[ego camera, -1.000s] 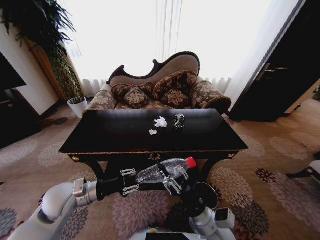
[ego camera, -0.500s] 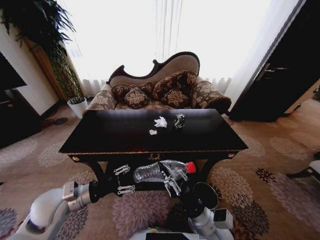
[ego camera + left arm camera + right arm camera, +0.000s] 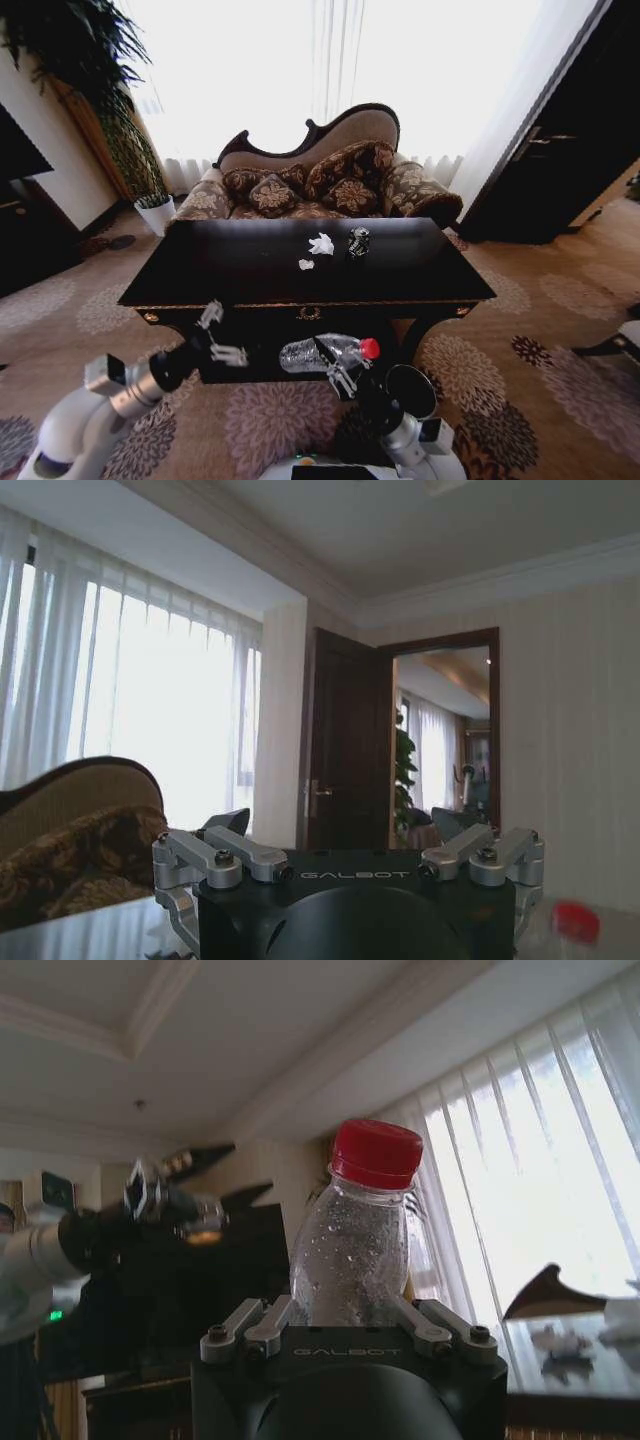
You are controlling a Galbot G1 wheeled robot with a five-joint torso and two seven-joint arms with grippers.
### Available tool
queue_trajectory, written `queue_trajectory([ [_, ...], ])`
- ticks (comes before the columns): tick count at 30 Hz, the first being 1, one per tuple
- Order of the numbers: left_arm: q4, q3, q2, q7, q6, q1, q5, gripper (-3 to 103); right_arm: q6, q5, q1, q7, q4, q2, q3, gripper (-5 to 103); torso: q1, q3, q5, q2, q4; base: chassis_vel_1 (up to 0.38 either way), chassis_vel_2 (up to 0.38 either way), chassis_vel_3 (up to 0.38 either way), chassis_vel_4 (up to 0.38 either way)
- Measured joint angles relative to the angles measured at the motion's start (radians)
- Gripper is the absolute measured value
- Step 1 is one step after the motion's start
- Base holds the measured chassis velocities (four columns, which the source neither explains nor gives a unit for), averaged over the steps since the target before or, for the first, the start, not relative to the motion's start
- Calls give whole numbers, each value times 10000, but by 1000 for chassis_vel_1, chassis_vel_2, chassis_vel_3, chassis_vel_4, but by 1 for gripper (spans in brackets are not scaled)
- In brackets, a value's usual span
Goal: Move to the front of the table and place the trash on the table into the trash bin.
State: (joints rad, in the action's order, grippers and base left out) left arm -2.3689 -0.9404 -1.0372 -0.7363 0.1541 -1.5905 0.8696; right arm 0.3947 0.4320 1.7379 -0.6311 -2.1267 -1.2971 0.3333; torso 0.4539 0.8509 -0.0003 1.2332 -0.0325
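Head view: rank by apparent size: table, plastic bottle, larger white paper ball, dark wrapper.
1. table
2. plastic bottle, held in the right gripper, nearer the camera
3-4. larger white paper ball and dark wrapper: look alike, not ranked.

Glossy black table (image 3: 250,270) with gold trim, white paper balls (image 3: 320,244), clear bottle (image 3: 325,353) with red cap, floral carpet (image 3: 520,330) around the table

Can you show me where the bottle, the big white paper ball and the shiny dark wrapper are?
bottle (image 3: 355,1250), right wrist view, clear body.
white paper ball (image 3: 321,244), head view, its middle.
dark wrapper (image 3: 358,241), head view, its middle.
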Motion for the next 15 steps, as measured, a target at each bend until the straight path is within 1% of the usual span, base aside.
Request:
queue_trajectory([
  [1,-64,-110,40,139,36,53,164,100,-168,-44,1,280,178,17,-203,25,-1,0,1,0,-1,0,0,0,0],
  [2,-64,-110,40,139,36,53,164,100,-168,-44,1,280,178,17,-203,25,-1,0,1,0,-1,0,0,0,0],
  [4,-210,-421,115,351,91,142,491,100,-332,-238,-159,700,717,31,-552,25,0,-1,1,0,-1,0,0,0,0],
  [6,-266,-571,132,370,99,153,591,100,-342,-387,-247,759,919,25,-601,25,-1,0,1,0,1,0,0,0,0],
  [10,-490,-1210,107,369,134,141,1044,100,-327,-957,-560,917,1758,12,-835,25,0,0,0,0,0,0,0,0,0],
  [11,-490,-1210,107,369,134,141,1044,100,-327,-957,-560,917,1758,12,-835,25,0,0,0,0,0,0,0,0,0],
  [15,-662,-1742,-9,366,179,132,1418,100,-259,-1575,-1202,1263,2796,92,-936,25,-1,0,1,0,1,0,0,0,0],
])
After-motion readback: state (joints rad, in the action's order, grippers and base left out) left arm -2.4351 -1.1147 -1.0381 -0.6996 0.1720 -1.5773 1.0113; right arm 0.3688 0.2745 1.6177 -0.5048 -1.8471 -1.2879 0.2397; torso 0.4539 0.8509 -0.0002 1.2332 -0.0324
